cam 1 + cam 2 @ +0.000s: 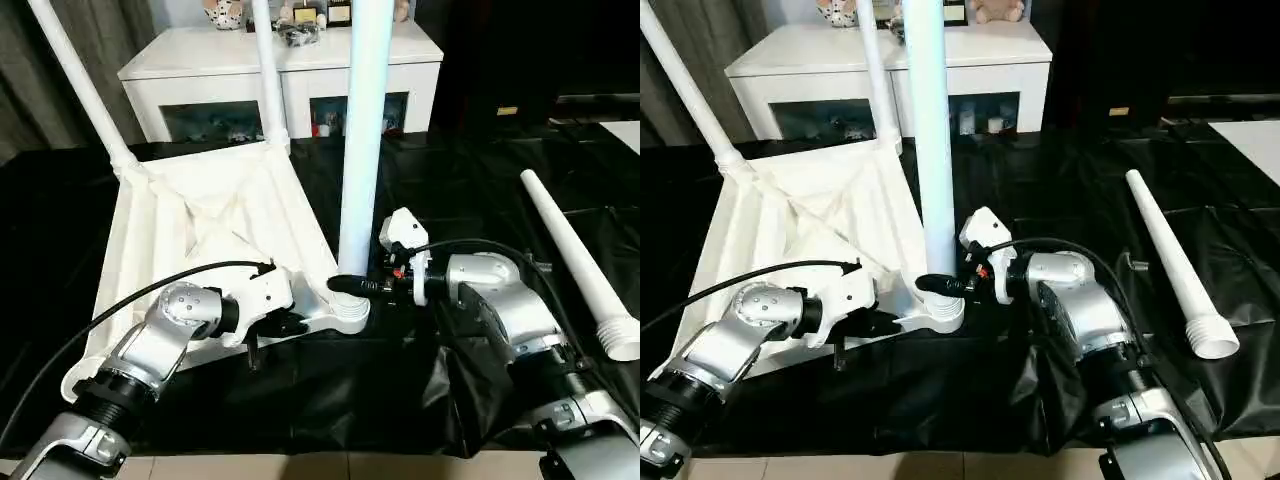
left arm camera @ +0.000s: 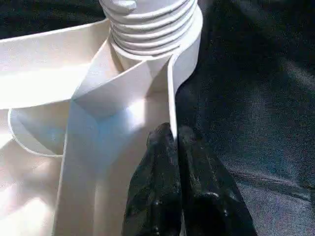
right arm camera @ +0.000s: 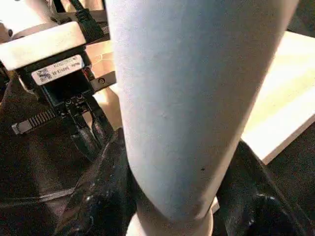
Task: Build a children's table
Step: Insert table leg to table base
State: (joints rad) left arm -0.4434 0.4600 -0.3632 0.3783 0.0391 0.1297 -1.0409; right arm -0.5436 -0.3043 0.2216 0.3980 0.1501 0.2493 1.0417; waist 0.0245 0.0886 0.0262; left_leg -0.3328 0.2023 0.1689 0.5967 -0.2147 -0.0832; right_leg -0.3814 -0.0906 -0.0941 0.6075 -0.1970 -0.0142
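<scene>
Nearest the head camera, two silver forearms are seen reaching forward over a black sheet (image 1: 470, 180). At about seven o'clock, the left gripper (image 1: 283, 322) is pinched closed on the near rim of the upturned white tabletop (image 1: 200, 225); in the left wrist view its black fingers (image 2: 157, 196) are pressed on either side of that thin wall, just beside the corner socket (image 2: 189, 37), where the threaded end of a leg is seated.

At about five o'clock, the right gripper (image 1: 352, 285) is clasped around the upright leg (image 1: 362, 130) just above that same near socket; in the right wrist view its fingers (image 3: 101, 191) are spread partway, one on each side of the tube, and touching it.

The tabletop is laid underside up, at about ten o'clock from the grippers. Two further legs (image 1: 268, 75) are stood in its far corners. A fourth, loose leg (image 1: 575, 255) is laid on the sheet at three o'clock, well apart from the tabletop. A white cabinet (image 1: 285, 80) is seen at twelve o'clock.
</scene>
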